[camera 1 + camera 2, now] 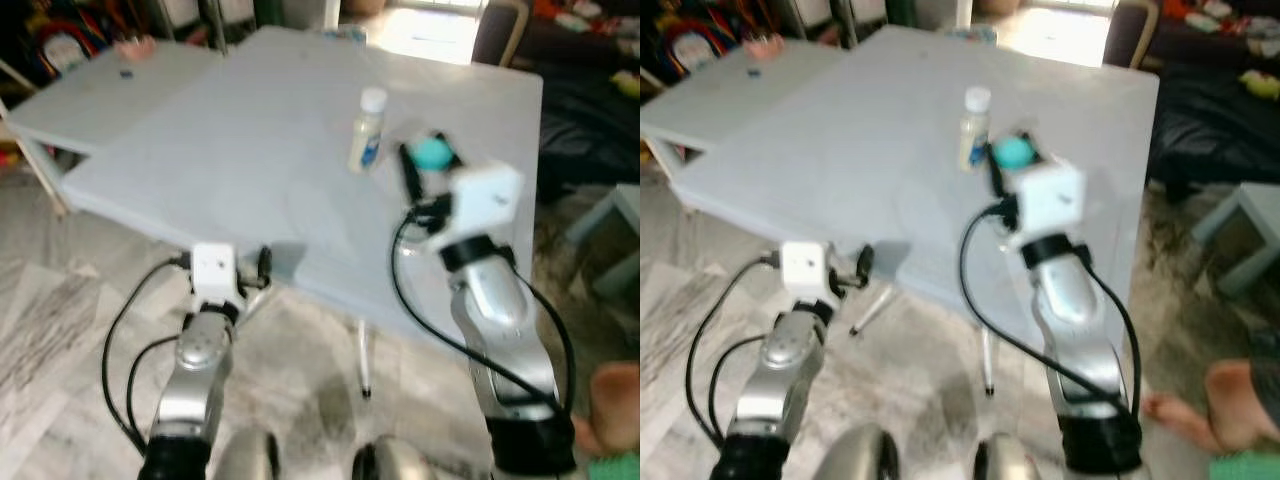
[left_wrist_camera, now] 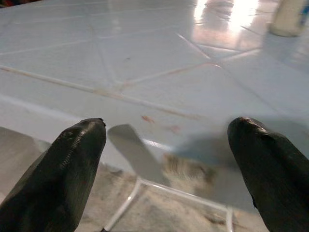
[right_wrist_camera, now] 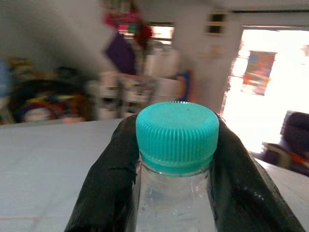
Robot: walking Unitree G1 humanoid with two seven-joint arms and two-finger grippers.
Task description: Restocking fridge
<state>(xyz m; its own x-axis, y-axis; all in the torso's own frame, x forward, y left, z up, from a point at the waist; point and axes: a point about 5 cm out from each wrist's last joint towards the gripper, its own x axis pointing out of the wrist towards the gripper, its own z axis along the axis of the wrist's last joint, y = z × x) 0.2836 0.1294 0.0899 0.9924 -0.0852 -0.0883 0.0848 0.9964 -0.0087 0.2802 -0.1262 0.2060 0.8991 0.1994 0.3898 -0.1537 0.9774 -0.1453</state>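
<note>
My right gripper [image 1: 428,165] is raised over the pale blue table [image 1: 230,150] and is shut on a clear bottle with a teal cap [image 3: 176,136]; the teal cap [image 1: 432,152] shows between the black fingers [image 3: 108,183]. Just beyond it a small bottle with a white cap and a blue label [image 1: 367,130] stands upright on the table. My left gripper [image 1: 262,266] hovers at the table's near edge, open, with nothing between its fingers [image 2: 63,164].
A second pale table [image 1: 110,95] adjoins at the back left, with clutter behind it. White table legs [image 1: 362,360] stand on the grey floor. A dark sofa [image 1: 590,110] and a low grey stool [image 1: 615,235] are at the right. A person's foot [image 1: 1225,400] is near my right side.
</note>
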